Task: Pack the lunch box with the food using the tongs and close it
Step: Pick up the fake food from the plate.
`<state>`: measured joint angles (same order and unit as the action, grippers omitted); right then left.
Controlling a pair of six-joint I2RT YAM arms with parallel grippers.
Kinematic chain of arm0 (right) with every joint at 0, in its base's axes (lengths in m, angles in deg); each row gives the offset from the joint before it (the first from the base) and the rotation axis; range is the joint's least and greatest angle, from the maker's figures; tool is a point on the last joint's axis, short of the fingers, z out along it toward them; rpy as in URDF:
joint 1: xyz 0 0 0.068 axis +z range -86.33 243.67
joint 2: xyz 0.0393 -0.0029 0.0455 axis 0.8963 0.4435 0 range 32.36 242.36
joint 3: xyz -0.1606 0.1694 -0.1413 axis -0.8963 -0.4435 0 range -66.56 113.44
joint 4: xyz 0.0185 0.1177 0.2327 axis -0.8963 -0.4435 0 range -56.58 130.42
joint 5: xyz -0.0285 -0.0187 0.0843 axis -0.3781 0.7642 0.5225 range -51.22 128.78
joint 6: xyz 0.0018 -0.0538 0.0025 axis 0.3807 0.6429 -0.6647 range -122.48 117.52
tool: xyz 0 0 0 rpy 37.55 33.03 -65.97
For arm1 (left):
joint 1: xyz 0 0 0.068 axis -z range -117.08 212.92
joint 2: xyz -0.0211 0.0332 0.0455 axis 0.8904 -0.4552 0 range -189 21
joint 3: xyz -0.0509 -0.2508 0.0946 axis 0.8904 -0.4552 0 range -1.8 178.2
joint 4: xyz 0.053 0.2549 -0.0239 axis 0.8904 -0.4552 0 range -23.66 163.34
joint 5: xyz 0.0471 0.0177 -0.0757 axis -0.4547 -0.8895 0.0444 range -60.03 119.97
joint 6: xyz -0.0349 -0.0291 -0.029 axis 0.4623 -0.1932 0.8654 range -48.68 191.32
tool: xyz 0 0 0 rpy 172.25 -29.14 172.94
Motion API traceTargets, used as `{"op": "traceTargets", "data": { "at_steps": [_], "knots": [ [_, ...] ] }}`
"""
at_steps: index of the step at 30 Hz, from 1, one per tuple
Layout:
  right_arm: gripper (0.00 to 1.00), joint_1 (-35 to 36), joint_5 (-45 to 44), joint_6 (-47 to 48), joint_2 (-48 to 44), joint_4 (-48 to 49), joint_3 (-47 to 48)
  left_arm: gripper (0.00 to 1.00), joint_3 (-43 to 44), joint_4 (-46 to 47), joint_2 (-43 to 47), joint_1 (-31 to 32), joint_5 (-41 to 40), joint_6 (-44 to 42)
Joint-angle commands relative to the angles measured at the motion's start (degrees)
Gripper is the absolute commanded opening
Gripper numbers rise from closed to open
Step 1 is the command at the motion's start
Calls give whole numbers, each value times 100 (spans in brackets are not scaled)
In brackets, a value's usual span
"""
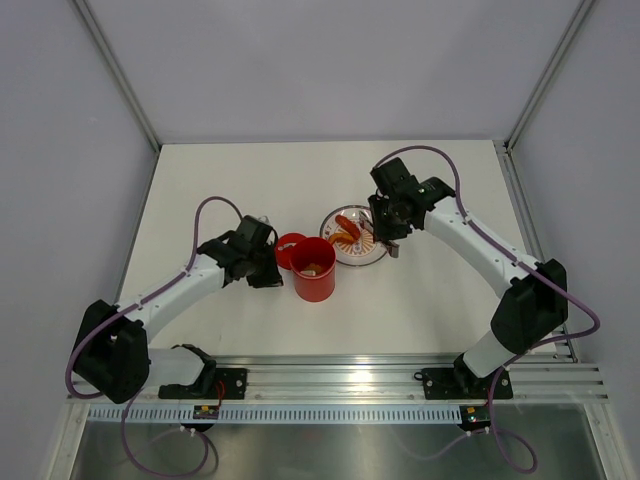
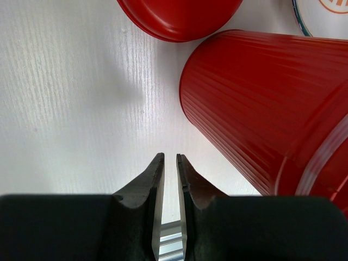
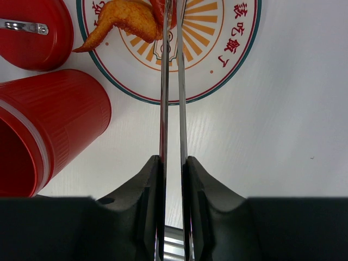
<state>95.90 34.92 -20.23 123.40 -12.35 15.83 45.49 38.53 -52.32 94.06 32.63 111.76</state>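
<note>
**While the lunch box stands open, the tongs reach over the plate**

As I watch from the side, the right gripper (image 3: pixel 173 160) has its fingers pressed in on the tongs (image 3: pixel 163 98). It clamps the two slim metal arms so that they run almost parallel, with just a sliver of gap between them. The arms stretch out over the white patterned plate (image 3: pixel 234 60), and their tips pass out of the wrist view right by the food. I can't tell whether they have anything pinched.

On the plate there's an orange-brown fried piece (image 3: pixel 122 19) just left of the tong arms, and a red sausage (image 1: pixel 347 221) beside it.

Over to the left, the red lunch box (image 1: pixel 314 272) stands upright on the white table (image 1: pixel 250 180), just beside the plate's near-left edge. A small orange-brown bit shows inside it. Its lid (image 1: pixel 289 249) lies flat on the table, tucked against the far-left side of the lunch box, with the little metal handle (image 3: pixel 24 25) facing up.

The left gripper (image 2: pixel 169 157) sits low beside the lunch box and the lid. Its jaws are parted by only a narrow slit, with nothing between them.
</note>
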Motion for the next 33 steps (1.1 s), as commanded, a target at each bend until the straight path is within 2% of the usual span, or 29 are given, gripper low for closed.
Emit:
{"op": "traceTargets", "data": {
  "at_steps": [1,11,33],
  "knots": [
    [33,38,104,184,-34,74,313,17,219,-17,178,-37,-160,-81],
    [47,38,227,615,220,-23,567,17,272,-9,116,-29,-151,-72],
    [50,47,192,1055,879,136,744,17,246,-9,99,-37,-204,-2]
  ]
}}
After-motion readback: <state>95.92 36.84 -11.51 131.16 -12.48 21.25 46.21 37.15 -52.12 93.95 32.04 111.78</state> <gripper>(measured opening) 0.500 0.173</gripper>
